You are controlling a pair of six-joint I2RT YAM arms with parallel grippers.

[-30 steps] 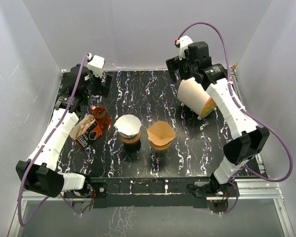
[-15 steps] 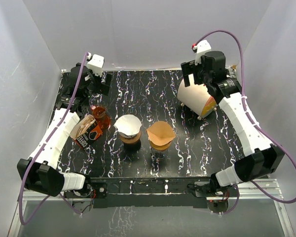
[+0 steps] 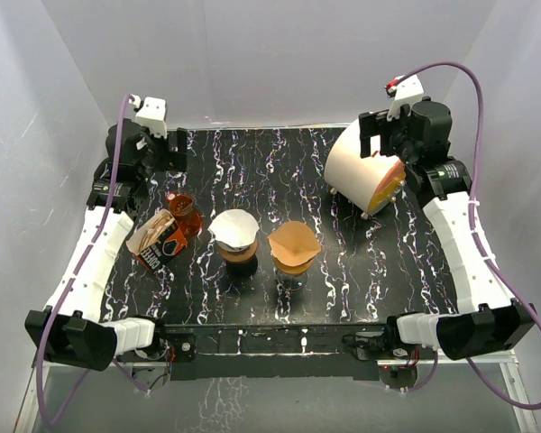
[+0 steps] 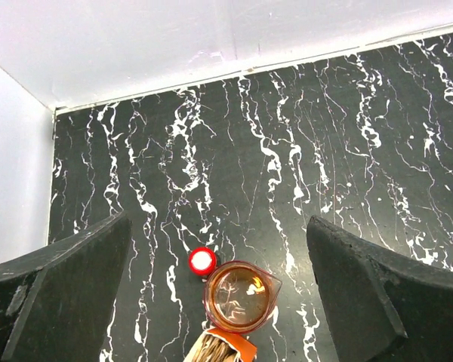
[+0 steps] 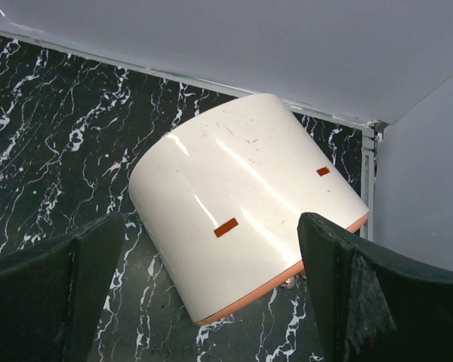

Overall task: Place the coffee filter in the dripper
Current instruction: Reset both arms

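A white paper coffee filter (image 3: 234, 228) sits in a dark dripper (image 3: 241, 260) at the table's middle. Beside it on the right, a brown paper filter (image 3: 293, 242) sits in a second dripper (image 3: 293, 268). My left gripper (image 3: 158, 153) is open and empty at the far left, above an orange glass pitcher (image 3: 182, 212). In the left wrist view my open gripper (image 4: 219, 226) hangs over the pitcher (image 4: 241, 296). My right gripper (image 3: 379, 149) is open and empty at the far right, above a white cylinder (image 3: 361, 176). In the right wrist view it (image 5: 211, 222) frames the cylinder (image 5: 241, 204).
An opened pack of filters (image 3: 158, 239) lies at the left, touching the pitcher; its top shows in the left wrist view (image 4: 219, 351). A small red-rimmed cap (image 4: 202, 260) lies by the pitcher. The white cylinder lies tilted at the back right. White walls close in the black marbled table (image 3: 279, 162).
My right arm has swung right, off the cylinder's left side towards the right wall. My left gripper has moved a little left and back. The filters and drippers have not moved.
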